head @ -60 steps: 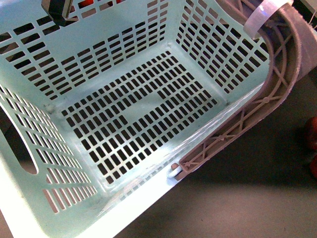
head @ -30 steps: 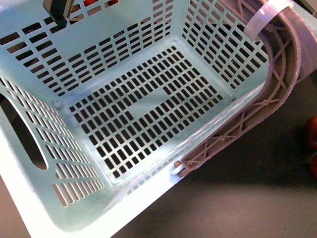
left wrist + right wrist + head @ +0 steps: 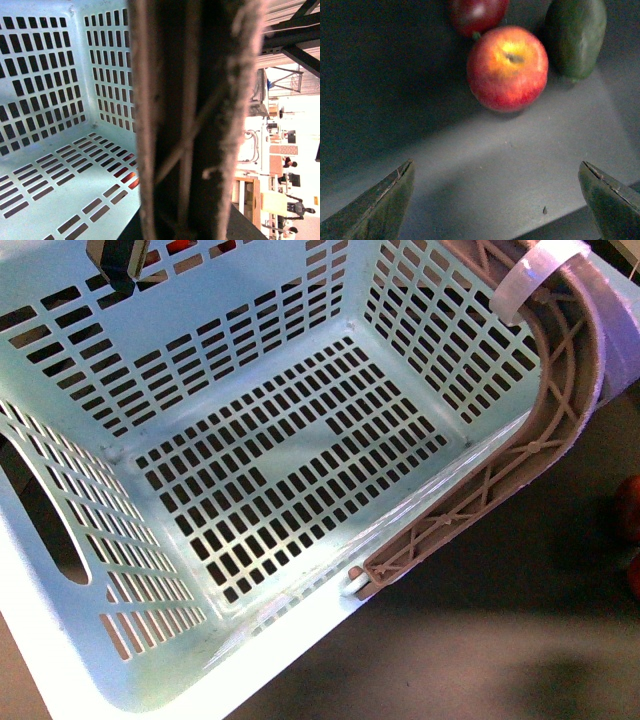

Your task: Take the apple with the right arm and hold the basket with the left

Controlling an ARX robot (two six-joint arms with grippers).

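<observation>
Two fingers of right end effector point(image 3: 496, 165) stand wide apart, gripping nothing. Apple point(image 3: 507, 67) rests on tabletop point(image 3: 520, 175) ahead of them; darker apple point(image 3: 477, 15) and green fruit point(image 3: 575, 37) sit just beside it. Left end effector: state cannot be told; basket point(image 3: 290, 650) handle point(image 3: 195, 120) fills its camera.

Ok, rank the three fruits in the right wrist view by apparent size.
Bright red round apple with yellow blush
Dark green oblong fruit, slightly cropped
Darker red round fruit, mostly out of frame, so unsure

Dark grey tabletop point(image 3: 480, 640), lower right of front frame. On it: apple point(image 3: 507, 67), darker red apple point(image 3: 477, 15) touching, green fruit point(image 3: 575, 37) just beside.
</observation>
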